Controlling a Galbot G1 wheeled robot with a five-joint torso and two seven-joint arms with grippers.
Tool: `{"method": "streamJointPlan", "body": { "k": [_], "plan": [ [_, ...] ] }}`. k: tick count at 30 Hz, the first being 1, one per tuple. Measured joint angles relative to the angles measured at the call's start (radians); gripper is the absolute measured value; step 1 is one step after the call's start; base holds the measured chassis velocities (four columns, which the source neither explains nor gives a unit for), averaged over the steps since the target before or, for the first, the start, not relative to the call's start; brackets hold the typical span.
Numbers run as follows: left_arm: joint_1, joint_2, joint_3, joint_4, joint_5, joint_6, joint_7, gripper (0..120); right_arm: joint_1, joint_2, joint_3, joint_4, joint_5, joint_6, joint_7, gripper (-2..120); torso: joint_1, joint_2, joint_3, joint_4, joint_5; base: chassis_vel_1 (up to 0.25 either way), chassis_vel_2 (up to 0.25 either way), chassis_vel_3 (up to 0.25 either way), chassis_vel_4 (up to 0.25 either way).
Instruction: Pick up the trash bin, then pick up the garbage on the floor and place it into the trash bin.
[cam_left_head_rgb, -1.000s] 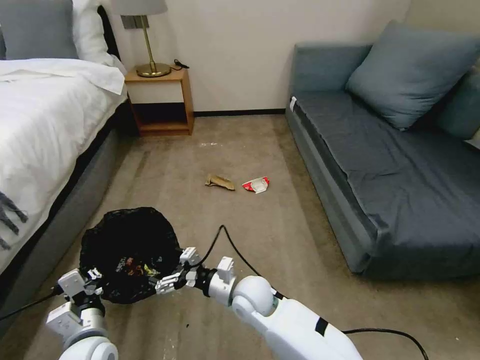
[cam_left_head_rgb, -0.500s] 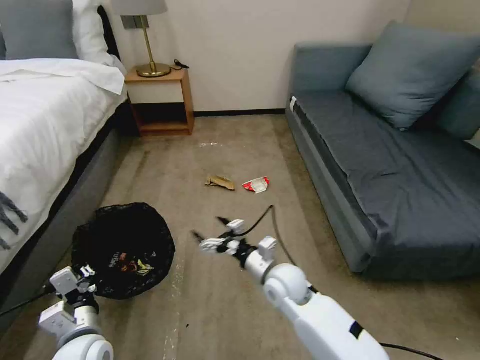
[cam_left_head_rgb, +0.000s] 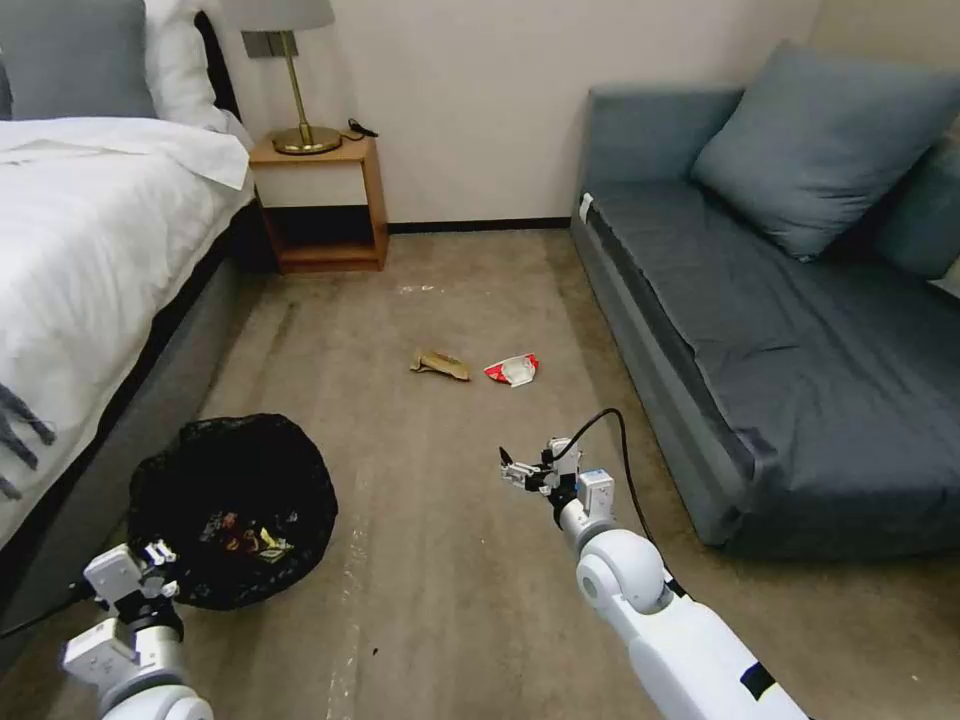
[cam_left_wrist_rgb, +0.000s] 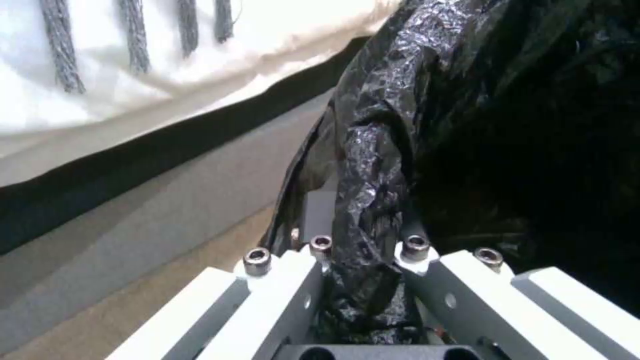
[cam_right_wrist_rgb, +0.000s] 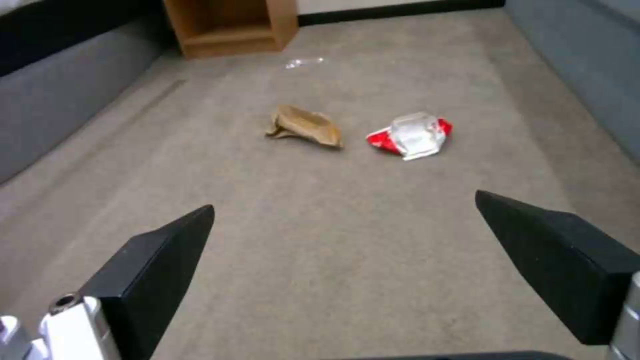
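The trash bin (cam_left_head_rgb: 235, 505), lined with a wrinkly black bag, is at the lower left beside the bed, with colourful litter inside it. My left gripper (cam_left_head_rgb: 155, 560) is shut on its near rim; the bag's edge (cam_left_wrist_rgb: 363, 280) is pinched between the fingers (cam_left_wrist_rgb: 287, 295). Two pieces of garbage lie on the carpet farther ahead: a tan paper wad (cam_left_head_rgb: 440, 364) (cam_right_wrist_rgb: 305, 126) and a red-and-white wrapper (cam_left_head_rgb: 513, 370) (cam_right_wrist_rgb: 412, 136). My right gripper (cam_left_head_rgb: 520, 470) (cam_right_wrist_rgb: 343, 202) hangs open above the carpet, short of both pieces, with nothing between its fingers.
A bed (cam_left_head_rgb: 90, 250) runs along the left and a blue-grey sofa (cam_left_head_rgb: 800, 330) along the right. A wooden nightstand (cam_left_head_rgb: 320, 205) with a lamp stands at the back wall. A black cable (cam_left_head_rgb: 620, 450) loops from my right wrist.
My right arm swung away from the bin's rim, to the right and forward over the open carpet. The bin, held by my left gripper, shifted slightly left and toward me.
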Motion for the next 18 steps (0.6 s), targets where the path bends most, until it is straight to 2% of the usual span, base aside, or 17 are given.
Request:
{"method": "streamJointPlan", "body": {
  "k": [18],
  "plan": [
    [-0.005, -0.017, 0.005, -0.002, 0.015, 0.000, 0.000, 3, -0.003, -0.033, 0.022, -0.035, -0.020, 0.053, -0.028, 100, 0.000, 0.000, 0.000, -0.0001, 0.0000, 0.000, 0.000, 0.000, 0.000]
  ]
}}
